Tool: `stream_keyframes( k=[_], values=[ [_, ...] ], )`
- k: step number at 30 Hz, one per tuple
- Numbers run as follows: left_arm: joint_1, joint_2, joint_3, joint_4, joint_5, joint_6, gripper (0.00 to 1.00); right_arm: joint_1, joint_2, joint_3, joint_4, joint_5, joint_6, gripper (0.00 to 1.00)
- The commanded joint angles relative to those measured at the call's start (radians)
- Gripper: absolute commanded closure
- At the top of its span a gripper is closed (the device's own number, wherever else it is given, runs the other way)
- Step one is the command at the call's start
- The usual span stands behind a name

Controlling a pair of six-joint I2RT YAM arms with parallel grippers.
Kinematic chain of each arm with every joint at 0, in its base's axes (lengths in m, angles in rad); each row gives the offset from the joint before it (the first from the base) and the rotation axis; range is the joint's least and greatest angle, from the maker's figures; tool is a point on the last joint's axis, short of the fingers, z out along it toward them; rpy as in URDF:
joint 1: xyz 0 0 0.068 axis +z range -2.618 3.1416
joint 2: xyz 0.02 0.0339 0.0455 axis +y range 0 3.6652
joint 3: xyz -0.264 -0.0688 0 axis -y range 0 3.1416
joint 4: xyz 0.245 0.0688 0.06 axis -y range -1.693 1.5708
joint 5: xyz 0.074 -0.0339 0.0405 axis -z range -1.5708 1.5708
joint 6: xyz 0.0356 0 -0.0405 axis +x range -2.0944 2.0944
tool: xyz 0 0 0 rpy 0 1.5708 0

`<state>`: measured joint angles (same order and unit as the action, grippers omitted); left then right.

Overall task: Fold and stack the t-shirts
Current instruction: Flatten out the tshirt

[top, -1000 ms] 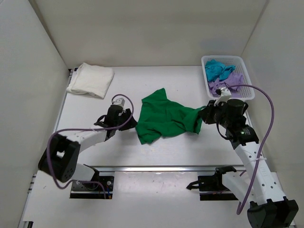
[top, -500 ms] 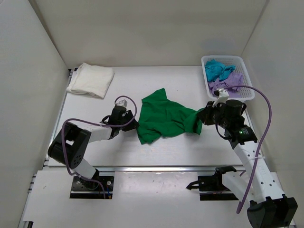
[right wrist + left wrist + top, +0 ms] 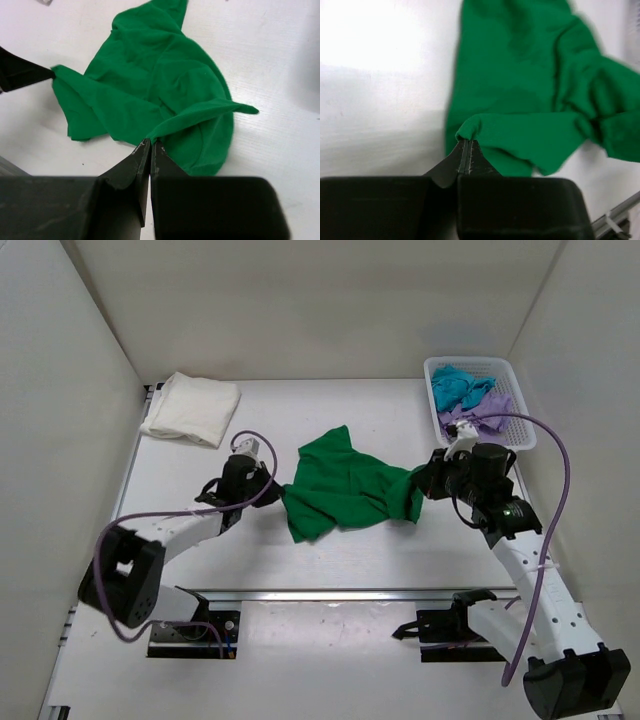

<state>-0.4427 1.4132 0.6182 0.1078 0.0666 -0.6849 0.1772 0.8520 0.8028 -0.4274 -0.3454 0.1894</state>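
Green cloth is pinched at both ends: the bright green t-shirt (image 3: 345,485) lies rumpled in the middle of the table (image 3: 330,555), its left edge caught by the left gripper (image 3: 274,490) and its right edge by the right gripper (image 3: 424,483). The change is on the left side. A second ago that gripper stood open at the hem, with no bare table between them; it has since closed. The left wrist view now shows the jaws pressed together with a small fold of green pinched between the tips. The hem has also been drawn a little to the left, judging by the overhead view. The right side has hardly moved. Its jaws remain clamped on a peak of cloth (the right wrist view shows the fabric tenting up from the tips), and the left arm's dark fingers can be seen at the far corner of the same shirt. With both ends now gripped, the shirt looks ready to be lifted or pulled taut and spread flat, which it needs before any fold, since it is creased and doubled over itself. The task is at an early stage. A cream-white t-shirt (image 3: 192,408) lies folded at the far left corner of the table, while the teal t-shirt (image 3: 457,385) and the lilac t-shirt (image 3: 478,416) are bunched in the white basket (image 3: 470,360) at the far right.
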Motion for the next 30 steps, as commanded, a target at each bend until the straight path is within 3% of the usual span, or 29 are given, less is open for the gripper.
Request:
stream_keyframes(
  k=[1, 6, 10, 16, 19, 21, 23, 24, 25, 27, 28, 29, 30],
  values=[
    [0.032, -0.156, 0.077, -0.088, -0.028, 0.034, 1.0, 0.031, 0.008, 0.142, 0.019, 0.039, -0.022, 1.0],
    [0.134, -0.33, 0.204, -0.245, 0.044, 0.048, 1.0, 0.122, 0.038, 0.352, -0.049, 0.129, -0.054, 1.0],
    [0.281, -0.466, 0.397, -0.356, 0.087, 0.071, 1.0, 0.244, 0.077, 0.618, -0.16, 0.325, -0.105, 1.0],
    [0.317, -0.432, 0.867, -0.592, -0.002, 0.156, 1.0, 0.556, 0.226, 1.123, -0.298, 0.676, -0.18, 1.0],
    [0.337, -0.35, 1.069, -0.71, -0.053, 0.182, 1.0, 0.814, 0.364, 1.349, -0.321, 0.868, -0.315, 1.0],
    [0.351, -0.288, 1.188, -0.764, -0.065, 0.212, 1.0, 0.983, 0.424, 1.458, -0.283, 1.037, -0.425, 1.0],
    [0.348, -0.246, 1.293, -0.807, -0.088, 0.229, 1.0, 1.169, 0.414, 1.387, -0.08, 1.326, -0.643, 1.0],
    [0.357, -0.226, 1.317, -0.824, -0.094, 0.234, 1.0, 1.233, 0.394, 1.28, 0.119, 1.362, -0.795, 0.99],
    [0.364, -0.217, 1.312, -0.824, -0.096, 0.24, 1.0, 1.255, 0.359, 1.21, 0.269, 1.359, -0.883, 1.0],
    [0.375, -0.209, 1.257, -0.812, -0.082, 0.231, 1.0, 1.195, 0.357, 1.231, 0.262, 1.288, -0.843, 1.0],
    [0.387, -0.206, 1.227, -0.789, -0.067, 0.229, 1.0, 1.067, 0.376, 1.283, 0.118, 1.224, -0.699, 1.0],
    [0.397, -0.203, 1.154, -0.777, -0.039, 0.22, 1.0, 0.965, 0.393, 1.302, -0.065, 1.041, -0.603, 1.0],
    [0.404, -0.203, 1.067, -0.745, -0.019, 0.205, 1.0, 0.676, 0.427, 1.328, -0.182, 0.753, -0.417, 1.0]
  ],
)
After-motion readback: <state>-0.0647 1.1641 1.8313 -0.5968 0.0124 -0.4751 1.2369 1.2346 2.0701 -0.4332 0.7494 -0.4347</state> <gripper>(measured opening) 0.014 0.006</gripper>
